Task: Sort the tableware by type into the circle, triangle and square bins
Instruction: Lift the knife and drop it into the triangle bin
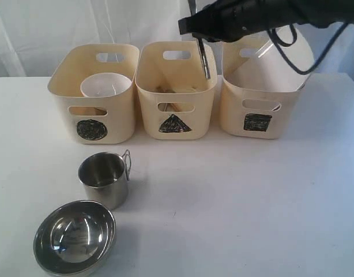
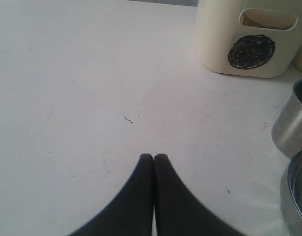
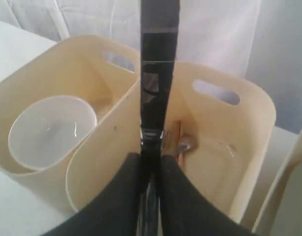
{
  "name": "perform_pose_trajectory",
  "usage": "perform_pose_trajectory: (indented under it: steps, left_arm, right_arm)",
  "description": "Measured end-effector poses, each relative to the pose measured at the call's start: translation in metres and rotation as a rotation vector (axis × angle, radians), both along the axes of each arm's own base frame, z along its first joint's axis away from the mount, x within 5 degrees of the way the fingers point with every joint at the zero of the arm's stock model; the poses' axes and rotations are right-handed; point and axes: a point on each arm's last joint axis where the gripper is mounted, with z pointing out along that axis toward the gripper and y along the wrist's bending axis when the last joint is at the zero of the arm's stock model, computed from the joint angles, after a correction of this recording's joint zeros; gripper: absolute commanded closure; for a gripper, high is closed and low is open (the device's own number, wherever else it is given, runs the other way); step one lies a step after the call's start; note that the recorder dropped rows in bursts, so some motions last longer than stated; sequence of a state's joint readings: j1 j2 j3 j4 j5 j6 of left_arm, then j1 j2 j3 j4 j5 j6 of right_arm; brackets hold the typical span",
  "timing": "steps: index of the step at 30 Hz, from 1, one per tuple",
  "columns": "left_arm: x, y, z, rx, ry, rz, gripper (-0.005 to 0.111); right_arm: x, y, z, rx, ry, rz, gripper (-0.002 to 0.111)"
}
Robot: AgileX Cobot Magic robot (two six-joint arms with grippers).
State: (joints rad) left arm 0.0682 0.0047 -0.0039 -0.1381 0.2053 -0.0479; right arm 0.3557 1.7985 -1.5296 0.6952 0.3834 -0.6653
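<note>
Steel cutlery piece (image 1: 204, 59) hangs gripped in the right tool (image 3: 150, 162) above the triangle bin (image 1: 176, 92); left tool (image 2: 154, 158) closed.

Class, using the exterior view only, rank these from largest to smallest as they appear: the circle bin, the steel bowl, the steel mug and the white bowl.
1. circle bin
2. steel bowl, though it sits nearest the camera
3. steel mug
4. white bowl, partly hidden inside the bin, so its place is unsure

The right pincer (image 3: 150, 167) grips a steel utensil (image 3: 158, 59) above the middle bin (image 3: 249, 147).
</note>
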Motion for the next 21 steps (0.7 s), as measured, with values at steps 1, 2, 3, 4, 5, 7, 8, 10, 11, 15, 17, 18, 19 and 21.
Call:
perform_pose_trajectory:
  steps: [1, 2, 3, 4, 5, 7, 8, 10, 11, 15, 17, 18, 19, 21]
  left_arm:
    - [0.000, 0.000, 0.000, 0.000, 0.000, 0.000, 0.107]
    - [0.000, 0.000, 0.000, 0.000, 0.000, 0.000, 0.107]
    - [0.000, 0.000, 0.000, 0.000, 0.000, 0.000, 0.107]
    - [0.000, 0.000, 0.000, 0.000, 0.000, 0.000, 0.107]
    - [0.000, 0.000, 0.000, 0.000, 0.000, 0.000, 0.107]
    - [0.000, 0.000, 0.000, 0.000, 0.000, 0.000, 0.107]
    - [0.000, 0.000, 0.000, 0.000, 0.000, 0.000, 0.107]
    - [0.000, 0.000, 0.000, 0.000, 0.000, 0.000, 0.107]
    - [0.000, 0.000, 0.000, 0.000, 0.000, 0.000, 0.107]
    - [0.000, 0.000, 0.000, 0.000, 0.000, 0.000, 0.107]
    - [0.000, 0.000, 0.000, 0.000, 0.000, 0.000, 0.107]
    - [0.000, 0.000, 0.000, 0.000, 0.000, 0.000, 0.107]
    - [0.000, 0.000, 0.000, 0.000, 0.000, 0.000, 0.107]
    - [0.000, 0.000, 0.000, 0.000, 0.000, 0.000, 0.107]
  right_arm:
    - [0.006, 0.005, -0.002, 0.003, -0.013, -0.003, 0.108]
    - [0.013, 0.009, -0.005, 0.006, -0.027, -0.012, 0.108]
    - [0.017, 0.014, -0.007, 0.009, -0.041, -0.017, 0.108]
    - [0.024, 0.017, -0.010, 0.011, -0.054, -0.026, 0.108]
    - [0.030, 0.020, -0.013, 0.013, -0.063, -0.033, 0.108]
    - [0.040, 0.025, -0.021, 0.014, -0.070, -0.044, 0.108]
    - [0.045, 0.026, -0.026, 0.015, -0.069, -0.048, 0.108]
    - [0.054, 0.030, -0.036, 0.011, -0.062, -0.051, 0.108]
    - [0.057, 0.031, -0.040, 0.009, -0.058, -0.052, 0.107]
    - [0.063, 0.035, -0.055, -0.003, -0.021, -0.036, 0.087]
    - [0.063, 0.036, -0.060, -0.009, 0.002, -0.024, 0.078]
    - [0.062, 0.036, -0.060, -0.009, 0.003, -0.023, 0.071]
    - [0.063, 0.036, -0.059, -0.008, 0.002, -0.020, 0.068]
    - [0.063, 0.036, -0.057, -0.008, -0.005, -0.020, 0.062]
